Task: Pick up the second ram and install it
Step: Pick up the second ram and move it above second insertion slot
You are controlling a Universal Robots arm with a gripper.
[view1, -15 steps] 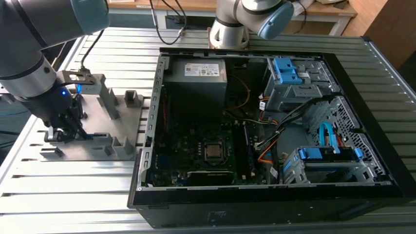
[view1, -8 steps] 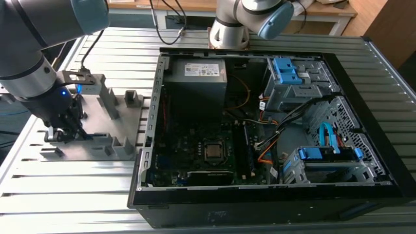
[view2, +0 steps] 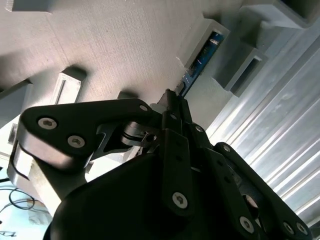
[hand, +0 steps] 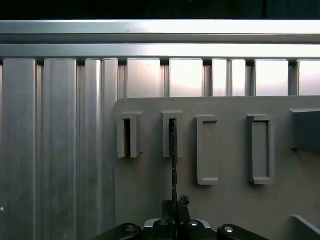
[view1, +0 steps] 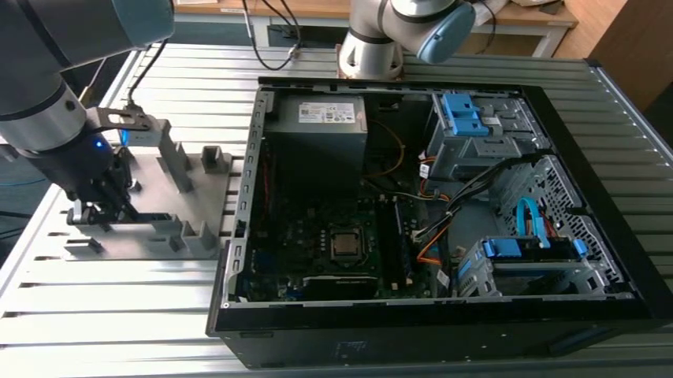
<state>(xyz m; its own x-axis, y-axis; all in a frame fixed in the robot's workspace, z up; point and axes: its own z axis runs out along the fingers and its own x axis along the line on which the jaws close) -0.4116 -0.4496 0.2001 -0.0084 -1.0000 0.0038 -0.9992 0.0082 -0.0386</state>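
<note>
Standing on edge in a slotted holder of a grey fixture plate [view1: 147, 230], the second ram [view2: 202, 54] is a thin blue-green board. In the first wrist view it is seen edge-on, a dark line [hand: 173, 160] running from its holder toward the arm. The plate lies on a ribbed metal counter [view1: 105, 315], on the exterior view's left of an open computer case [view1: 421, 340] that lies with its motherboard [view1: 315, 228] facing up. The end effector [view1: 91, 211] is down over the plate, and in both wrist views it looks drawn together on the stick's middle, clamped on it rather than beside it. The far end sits in the holder. I judge the stick to be very light and stiff but easily harmed. It is thin enough to twist or pivot in a grip taken at one end, and its chips and contact edge would not take scraping. The safest hold seems to be across the flat faces near the upper edge, well clear of the contacts, with the board kept square so it comes out of the holder without binding.
</note>
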